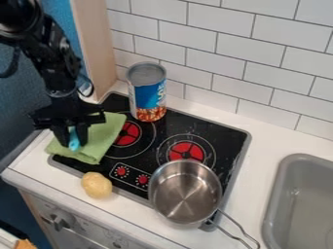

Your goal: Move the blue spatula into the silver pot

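We see black two-finger gripper (73, 139) pointing down at light-blue spatula (74, 141), which is over green cloth (105, 132), at left side of black stovetop (184, 121). Whether gripper pinches spatula or only surrounds it, we cannot tell. Step in hand, we judge: picking up. Next move needs sure grip, then straight lift free of cloth, then carrying across stovetop to round silver metal pot (160, 187), and lowering inside rim.

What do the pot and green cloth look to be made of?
The pot: smooth, shiny metal, probably stainless steel, judging by bright radial streaks inside. The green cloth: apparently matte fabric, judging by its dull, limp folds; whether cotton or microfibre, I can't tell.
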